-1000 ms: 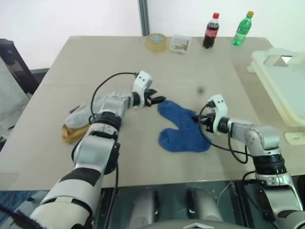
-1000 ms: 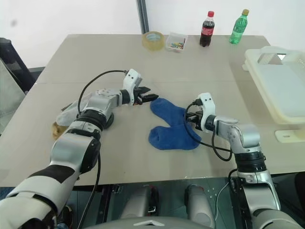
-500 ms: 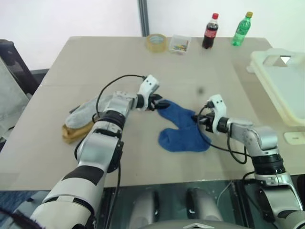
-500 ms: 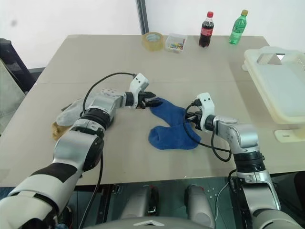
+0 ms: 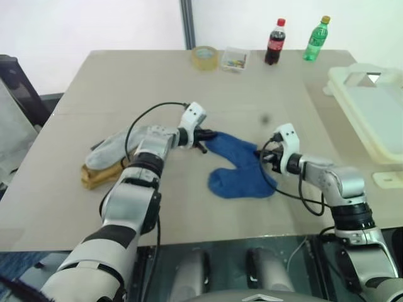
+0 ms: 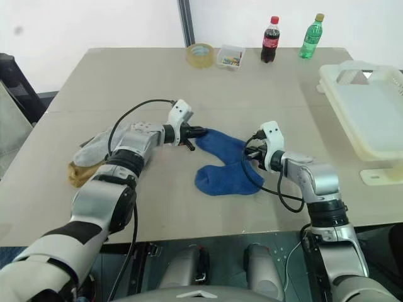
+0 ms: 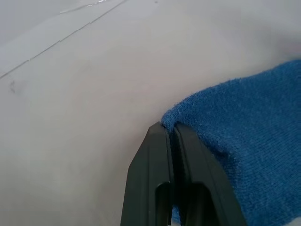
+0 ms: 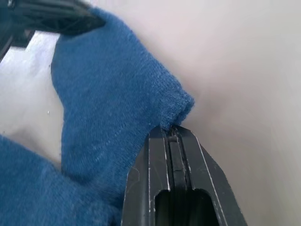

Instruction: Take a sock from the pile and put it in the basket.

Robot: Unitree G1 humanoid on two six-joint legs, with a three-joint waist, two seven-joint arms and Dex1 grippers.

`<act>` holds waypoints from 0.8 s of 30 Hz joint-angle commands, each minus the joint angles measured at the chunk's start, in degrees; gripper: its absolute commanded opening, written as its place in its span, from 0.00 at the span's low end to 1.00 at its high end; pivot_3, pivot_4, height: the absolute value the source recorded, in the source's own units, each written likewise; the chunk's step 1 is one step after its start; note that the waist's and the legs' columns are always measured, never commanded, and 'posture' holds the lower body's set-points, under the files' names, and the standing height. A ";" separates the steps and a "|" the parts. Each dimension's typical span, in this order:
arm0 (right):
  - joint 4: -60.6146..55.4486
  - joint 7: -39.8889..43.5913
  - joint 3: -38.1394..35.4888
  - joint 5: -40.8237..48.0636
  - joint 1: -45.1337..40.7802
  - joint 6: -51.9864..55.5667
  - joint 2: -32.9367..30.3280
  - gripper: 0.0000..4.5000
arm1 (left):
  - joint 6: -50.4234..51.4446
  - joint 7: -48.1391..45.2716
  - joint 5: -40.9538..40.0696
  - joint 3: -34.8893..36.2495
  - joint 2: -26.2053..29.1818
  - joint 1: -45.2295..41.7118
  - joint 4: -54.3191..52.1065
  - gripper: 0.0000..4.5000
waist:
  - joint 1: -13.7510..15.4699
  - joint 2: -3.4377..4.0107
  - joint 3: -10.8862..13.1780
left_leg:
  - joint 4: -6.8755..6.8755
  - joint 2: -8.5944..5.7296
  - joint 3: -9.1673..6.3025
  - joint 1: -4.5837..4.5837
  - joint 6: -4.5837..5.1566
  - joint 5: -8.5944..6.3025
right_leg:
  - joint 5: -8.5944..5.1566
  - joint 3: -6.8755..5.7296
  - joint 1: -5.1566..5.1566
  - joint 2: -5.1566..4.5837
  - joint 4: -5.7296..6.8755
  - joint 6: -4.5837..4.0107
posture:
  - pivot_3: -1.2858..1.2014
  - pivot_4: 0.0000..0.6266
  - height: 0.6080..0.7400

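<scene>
The blue sock (image 5: 242, 170) lies spread on the table's middle, apart from the pile (image 5: 104, 160) of a pale grey and a mustard sock at the left. My left gripper (image 5: 204, 134) is shut on the sock's far-left corner; in the left wrist view its fingertips (image 7: 162, 134) pinch the blue edge (image 7: 244, 136). My right gripper (image 5: 261, 158) is shut on the sock's right edge, and the right wrist view shows the fabric (image 8: 108, 89) bunched at its closed tips (image 8: 160, 136). The cream basket (image 5: 371, 107) stands at the table's right edge.
Along the far edge stand a tape roll (image 5: 205, 56), a small clear box (image 5: 234, 58), a cola bottle (image 5: 272, 41) and a green bottle (image 5: 315, 39). The basket's own near handle is at its front.
My left gripper reached the sock's corner and closed on it; a second ago it stood open just short of it. The right gripper has stayed shut on the sock's right edge.
</scene>
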 commanded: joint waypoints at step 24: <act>-31.28 8.45 -8.52 21.64 -4.70 35.68 -16.84 0.00 | 76.71 21.31 -53.13 30.24 -3.38 34.13 -83.34 0.03 | 0.15 -0.02 0.06 | -0.01 0.08 -0.13 -0.06 -0.10 0.05 | -0.02 -0.03 -0.07 -0.08 0.10 0.00 | 0.52 0.24 1.00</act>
